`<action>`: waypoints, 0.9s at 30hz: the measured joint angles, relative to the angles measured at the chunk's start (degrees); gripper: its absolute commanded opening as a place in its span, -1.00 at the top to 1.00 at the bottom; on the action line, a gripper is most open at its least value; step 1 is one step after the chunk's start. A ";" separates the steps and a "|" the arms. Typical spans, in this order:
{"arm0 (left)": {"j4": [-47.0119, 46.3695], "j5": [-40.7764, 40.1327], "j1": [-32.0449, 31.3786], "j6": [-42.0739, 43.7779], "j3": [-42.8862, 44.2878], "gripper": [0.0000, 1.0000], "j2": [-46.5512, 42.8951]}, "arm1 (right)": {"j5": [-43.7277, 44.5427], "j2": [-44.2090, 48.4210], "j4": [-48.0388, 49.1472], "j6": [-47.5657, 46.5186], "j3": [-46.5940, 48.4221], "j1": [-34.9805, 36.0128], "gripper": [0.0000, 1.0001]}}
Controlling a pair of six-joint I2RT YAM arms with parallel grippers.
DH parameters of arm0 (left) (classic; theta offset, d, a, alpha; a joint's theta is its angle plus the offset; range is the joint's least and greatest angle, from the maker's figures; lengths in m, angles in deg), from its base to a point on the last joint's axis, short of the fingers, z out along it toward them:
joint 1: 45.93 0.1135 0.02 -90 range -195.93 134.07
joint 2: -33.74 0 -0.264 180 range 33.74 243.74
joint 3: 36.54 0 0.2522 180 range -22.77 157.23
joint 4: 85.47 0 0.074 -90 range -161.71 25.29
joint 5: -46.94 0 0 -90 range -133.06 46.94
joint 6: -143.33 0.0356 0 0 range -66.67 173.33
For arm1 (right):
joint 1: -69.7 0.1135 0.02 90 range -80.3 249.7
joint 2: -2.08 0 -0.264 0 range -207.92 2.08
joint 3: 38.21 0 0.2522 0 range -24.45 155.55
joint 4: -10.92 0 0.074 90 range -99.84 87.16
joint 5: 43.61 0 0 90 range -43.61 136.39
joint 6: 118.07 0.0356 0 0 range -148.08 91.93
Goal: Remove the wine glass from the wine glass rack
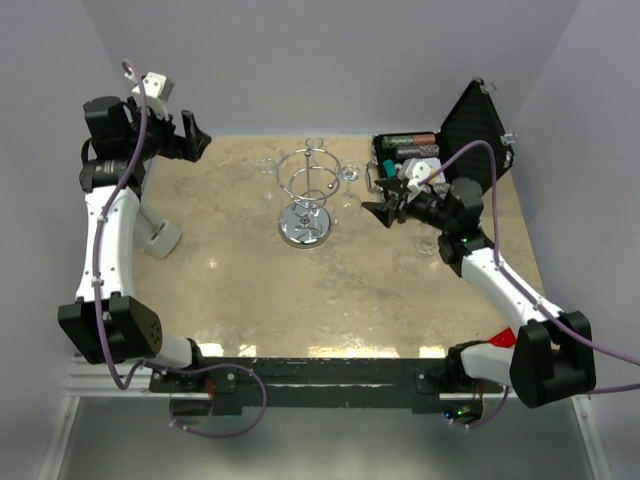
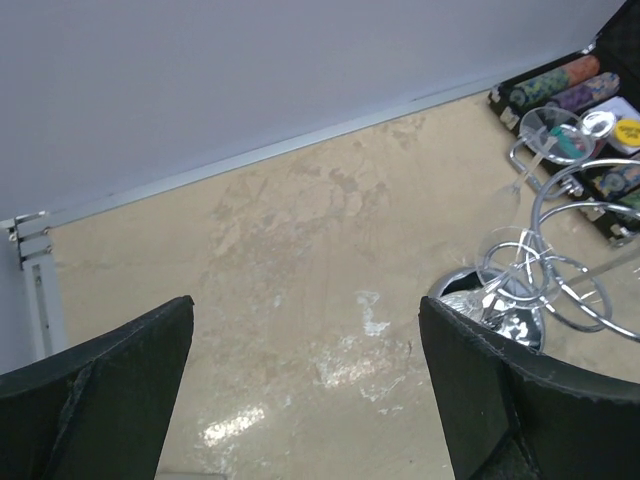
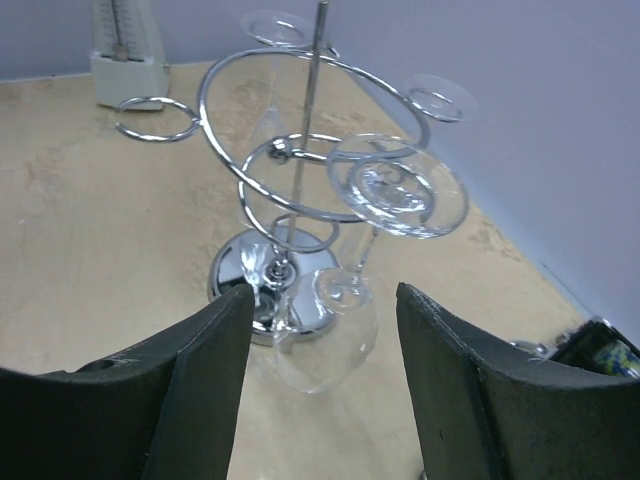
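Observation:
The chrome wine glass rack (image 1: 305,195) stands mid-table on its round mirror base. Clear wine glasses hang upside down from its loops. In the right wrist view the nearest wine glass (image 3: 335,330) hangs by its foot in a rack (image 3: 300,150) loop. Its bowl sits just ahead of and between my open right gripper (image 3: 320,300), not touched. In the top view the right gripper (image 1: 383,212) is right of the rack. My left gripper (image 1: 195,140) is open and empty, raised at the back left. It sees the rack (image 2: 560,270) to its right, with the left gripper (image 2: 305,310) over bare table.
An open black case of poker chips lies at the back right, just behind the right gripper. It also shows in the left wrist view (image 2: 600,90). A small grey-white block (image 1: 160,238) stands at the left by the left arm. Walls close the back and sides.

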 measured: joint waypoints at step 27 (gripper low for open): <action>3.34 -4.90 0.00 3.23 0.11 -1.00 2.25 | 14.78 -21.59 35.10 19.87 -3.52 7.85 0.10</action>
